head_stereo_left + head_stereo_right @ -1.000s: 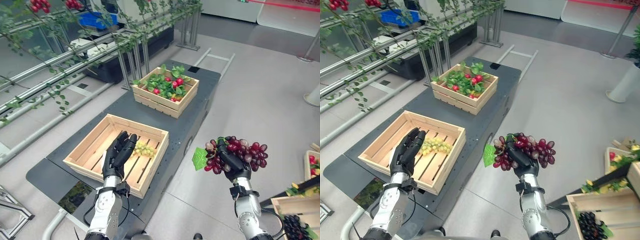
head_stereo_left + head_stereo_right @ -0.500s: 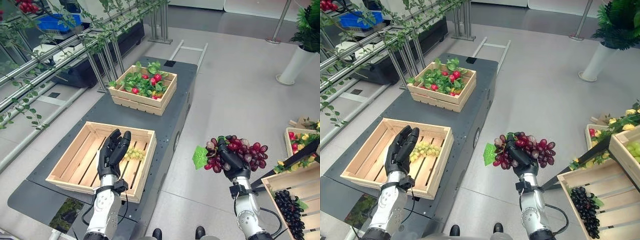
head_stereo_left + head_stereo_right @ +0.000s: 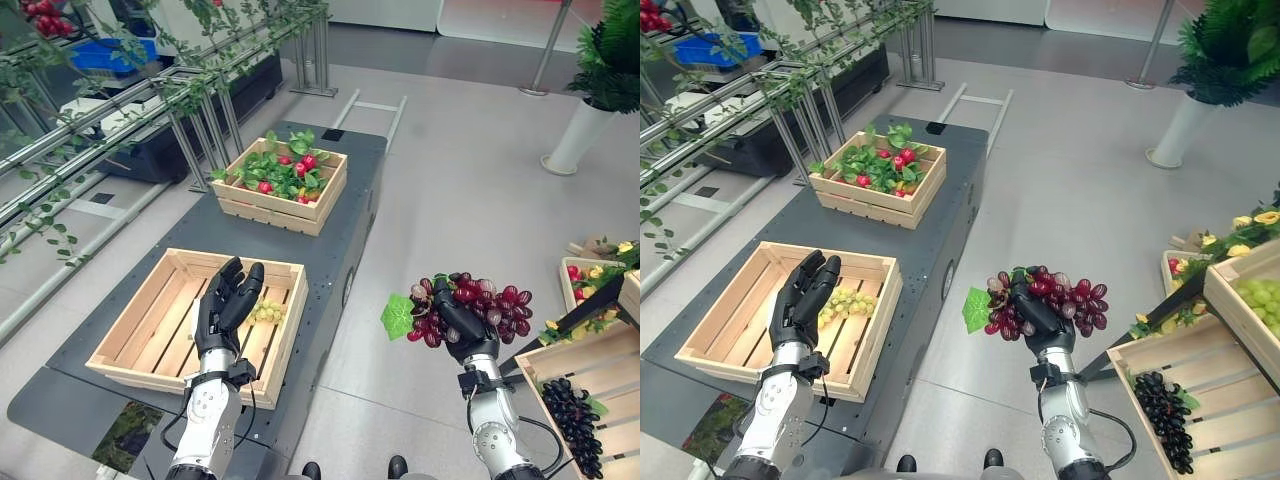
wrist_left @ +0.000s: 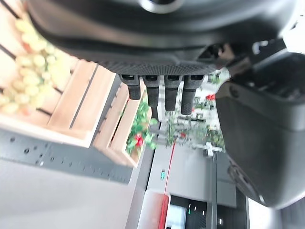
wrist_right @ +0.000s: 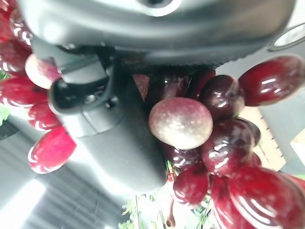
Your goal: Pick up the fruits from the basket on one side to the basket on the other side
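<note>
My right hand [image 3: 462, 325] is shut on a bunch of red grapes [image 3: 497, 302] with a green leaf [image 3: 397, 316], held up over the floor to the right of the dark platform; the right wrist view shows the red grapes [image 5: 224, 143] pressed against the palm. My left hand [image 3: 226, 303] is raised with straight fingers over the near wooden crate [image 3: 137, 328], empty. A bunch of green grapes [image 3: 268, 312] lies in that crate, just to the right of the hand, and the left wrist view shows the green grapes [image 4: 33, 76] on the slats.
A second crate [image 3: 322, 197] of leaves and red fruit stands farther back on the dark platform [image 3: 330, 240]. At the right edge, crates hold dark grapes [image 3: 575, 425], green grapes [image 3: 1262, 300] and mixed fruit [image 3: 585, 280]. Metal rails with vines [image 3: 120, 100] run along the left. A potted plant [image 3: 590, 110] stands far right.
The camera has turned to the right, bringing more of the right-hand crates into view. Both hands keep their poses, the right still holding the red grapes.
</note>
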